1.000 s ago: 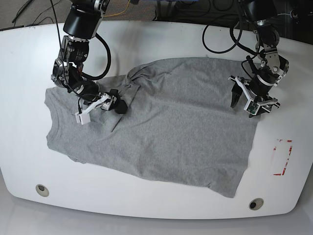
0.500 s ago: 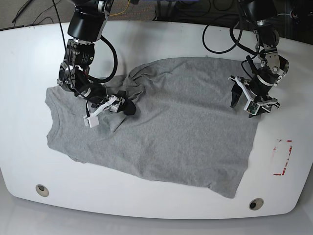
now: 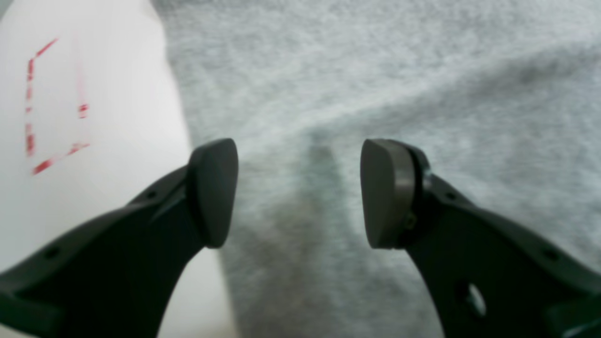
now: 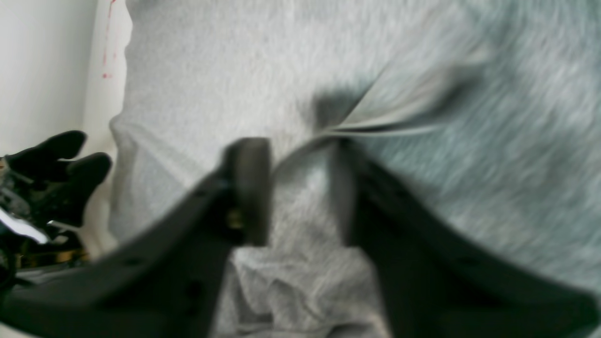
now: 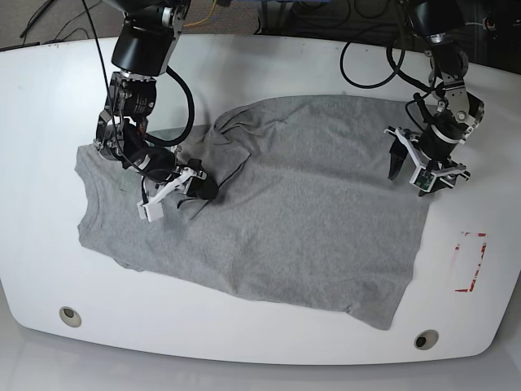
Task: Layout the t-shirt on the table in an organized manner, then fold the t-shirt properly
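Observation:
The heather-grey t-shirt (image 5: 293,220) lies spread on the white table (image 5: 260,342), plain side up, with a bunched sleeve near its top left. My right gripper (image 5: 181,195) is low on the shirt's left part. In the right wrist view, the right gripper (image 4: 300,188) has its fingers closing on a raised fold of the t-shirt (image 4: 211,70), though the picture is blurred. My left gripper (image 5: 409,175) hovers open over the shirt's right edge. The left wrist view shows the left gripper (image 3: 298,192) empty above the t-shirt (image 3: 375,70), beside bare table (image 3: 117,197).
A red rectangular outline (image 5: 470,261) marks the table right of the shirt and also shows as a red outline (image 3: 47,103) in the left wrist view. Two round holes (image 5: 70,315) (image 5: 422,340) sit near the front edge. Cables trail behind the table.
My right gripper shifted right, then down and back a little, and its fingers narrowed onto a fold of cloth. The shirt's bunched top left has shifted slightly. The left arm has barely moved.

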